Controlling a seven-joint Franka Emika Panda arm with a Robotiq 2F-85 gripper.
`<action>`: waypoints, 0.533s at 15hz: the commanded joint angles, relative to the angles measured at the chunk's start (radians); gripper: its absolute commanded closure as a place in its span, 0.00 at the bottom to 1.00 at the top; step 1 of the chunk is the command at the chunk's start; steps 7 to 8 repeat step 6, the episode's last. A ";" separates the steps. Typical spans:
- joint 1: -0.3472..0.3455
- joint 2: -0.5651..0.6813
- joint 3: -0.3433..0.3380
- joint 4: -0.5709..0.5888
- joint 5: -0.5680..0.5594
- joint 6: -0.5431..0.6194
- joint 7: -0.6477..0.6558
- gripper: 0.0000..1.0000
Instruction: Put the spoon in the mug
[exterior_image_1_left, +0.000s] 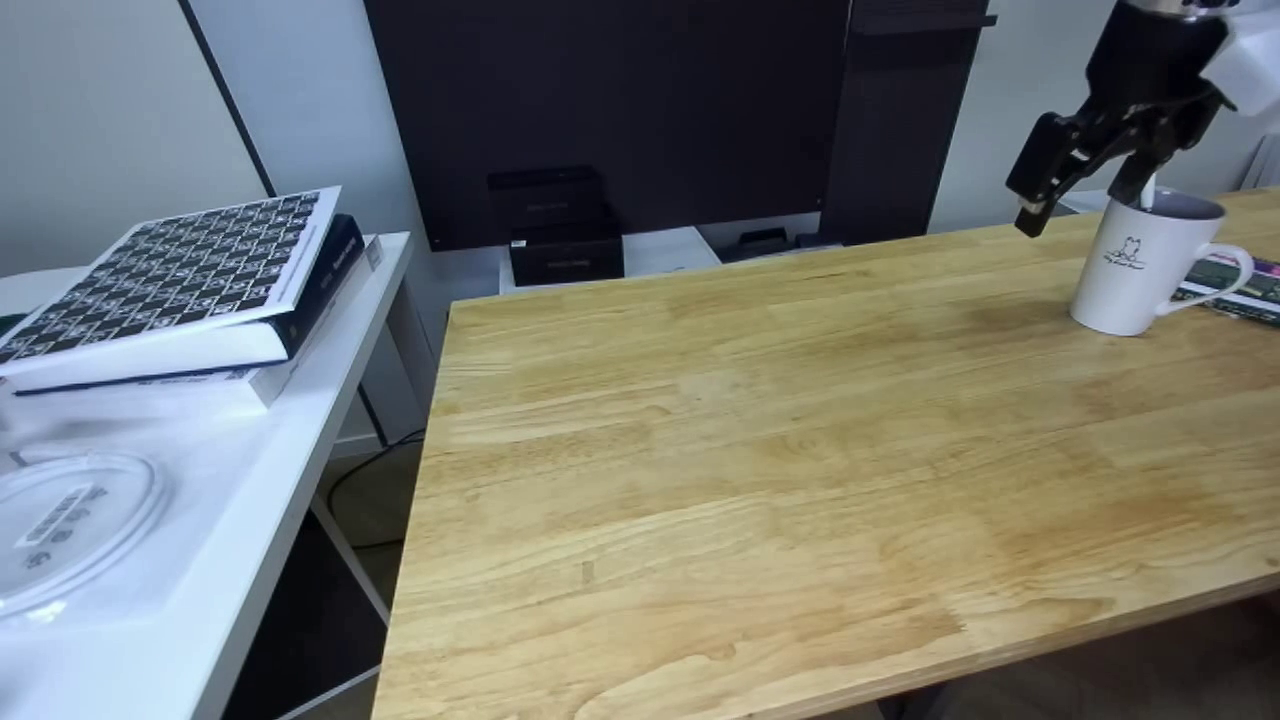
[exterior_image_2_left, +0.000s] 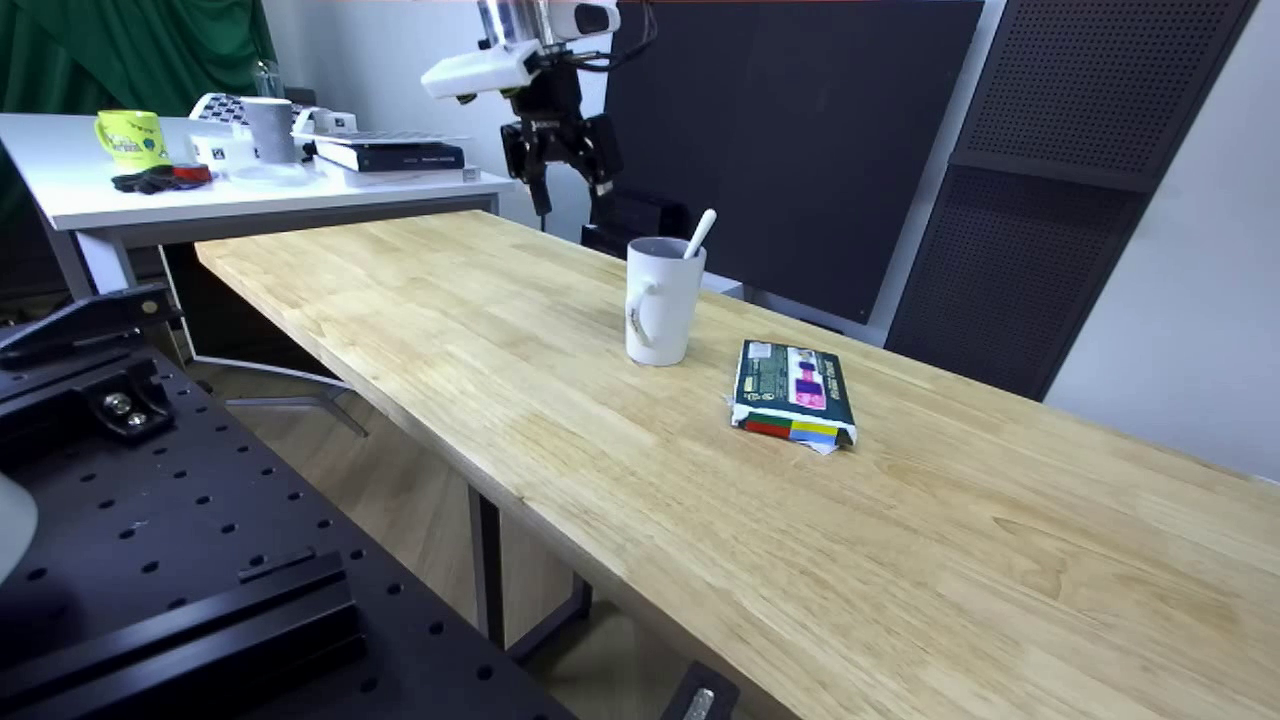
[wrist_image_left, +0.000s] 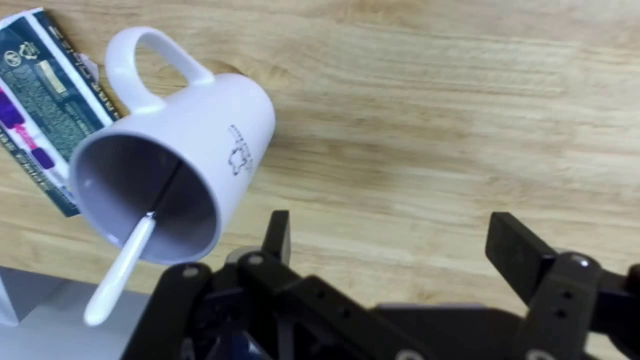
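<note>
The spoon (wrist_image_left: 117, 277) is in the mug (wrist_image_left: 212, 115), its white handle rising past the rim and leaning toward the long edge of the tabletop (exterior_image_1_left: 760, 460) that faces a dark panel (exterior_image_1_left: 620, 110); in the wrist view the thin metal shaft runs down into the grey interior, where the tip is too dark to make out. The mug stands upright near that same edge, well away from the short edge beside the white table (exterior_image_1_left: 285, 425), its own handle turned away from the panel and a small dark drawing with lettering on its wall. The end effector (wrist_image_left: 387, 225) hangs above the tabletop near the panel-side edge, between the mug and the short edge, its fingers (wrist_image_left: 278, 235) spread wide with wood grain showing between them; in an exterior view it is seen apart from the mug. On the mug's other side, near it, a flat pack (exterior_image_2_left: 780, 378) lies on the tabletop, printed in dark green, pink and purple, with coloured blocks at one end. Past the short edge, the white table carries stacked books (exterior_image_1_left: 190, 262) in both exterior views, and in an exterior view also a yellow mug (exterior_image_2_left: 135, 140) and a grey cup (exterior_image_2_left: 268, 130). Off the opposite long edge sits a black platform (exterior_image_2_left: 310, 510) with rows of holes.
</note>
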 joint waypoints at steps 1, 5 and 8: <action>-0.200 0.051 0.240 0.039 0.211 -0.147 -0.277 0.00; -0.017 -0.029 0.063 0.023 0.408 -0.129 -0.425 0.00; -0.023 -0.030 0.068 0.026 0.412 -0.135 -0.434 0.00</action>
